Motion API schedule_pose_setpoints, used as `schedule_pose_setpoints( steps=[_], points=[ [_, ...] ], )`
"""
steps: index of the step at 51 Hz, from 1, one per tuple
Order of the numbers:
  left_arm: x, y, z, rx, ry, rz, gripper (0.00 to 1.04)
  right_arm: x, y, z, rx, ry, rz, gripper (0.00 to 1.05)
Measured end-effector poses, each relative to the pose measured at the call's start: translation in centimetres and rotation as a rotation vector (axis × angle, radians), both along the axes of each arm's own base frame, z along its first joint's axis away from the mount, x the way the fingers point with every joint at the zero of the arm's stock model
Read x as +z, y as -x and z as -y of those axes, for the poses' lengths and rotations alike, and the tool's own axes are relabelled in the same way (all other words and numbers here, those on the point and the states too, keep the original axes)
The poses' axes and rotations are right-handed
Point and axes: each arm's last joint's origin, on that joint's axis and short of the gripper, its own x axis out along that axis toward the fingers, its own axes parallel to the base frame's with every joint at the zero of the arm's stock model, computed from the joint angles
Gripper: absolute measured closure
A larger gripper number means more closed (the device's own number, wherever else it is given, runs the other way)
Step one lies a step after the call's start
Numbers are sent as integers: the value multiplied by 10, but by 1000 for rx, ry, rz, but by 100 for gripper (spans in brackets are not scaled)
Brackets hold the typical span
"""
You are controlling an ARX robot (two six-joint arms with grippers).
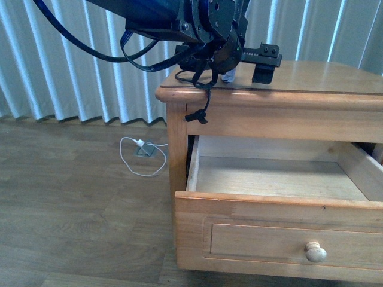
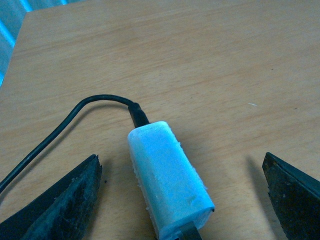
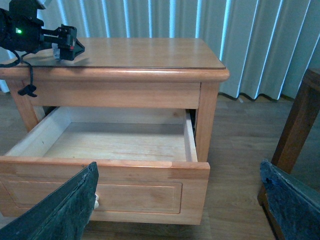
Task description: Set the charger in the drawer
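The charger [image 2: 170, 182] lies on the nightstand top [image 2: 210, 55], not yet lifted, its black cable [image 2: 55, 135] trailing off the edge. The left gripper [image 2: 180, 162] straddles it, jaws apart. The drawer [image 1: 269, 200] stands open, nothing showing inside. The right gripper [image 3: 178, 169] hangs out front, jaws apart too.

Nope, no text, label, brand, number or sign that I can read in any of the views. The charger [image 2: 170, 180] just shows as a plain white block up close, and if there's any print on it, it's too blurry to make out. The drawer [image 1: 281, 236] front is bare wood with no lettering.
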Motion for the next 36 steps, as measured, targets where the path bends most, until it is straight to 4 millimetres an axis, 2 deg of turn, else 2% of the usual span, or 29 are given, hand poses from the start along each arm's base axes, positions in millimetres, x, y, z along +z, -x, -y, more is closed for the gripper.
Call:
schedule_pose_setpoints(
  steps=[6,10,16,21,25,31,36],
  points=[
    [-3,-2,-3,21,-8,-5,7,0,0,0,0,0,0,9],
    [-3,-3,-4,24,-7,-6,17,0,0,0,0,0,0,9],
    [-10,-4,-7,29,-10,-16,40,0,0,0,0,0,0,9],
    [-9,1,-10,26,-8,-14,64,0,0,0,0,0,0,9],
    [-6,6,-12,11,-1,-4,79,0,0,0,0,0,0,9],
    [2,17,-17,-15,13,11,81,0,0,0,0,0,0,9],
    [17,30,-23,-44,34,37,81,0,0,0,0,0,0,9]
  ],
)
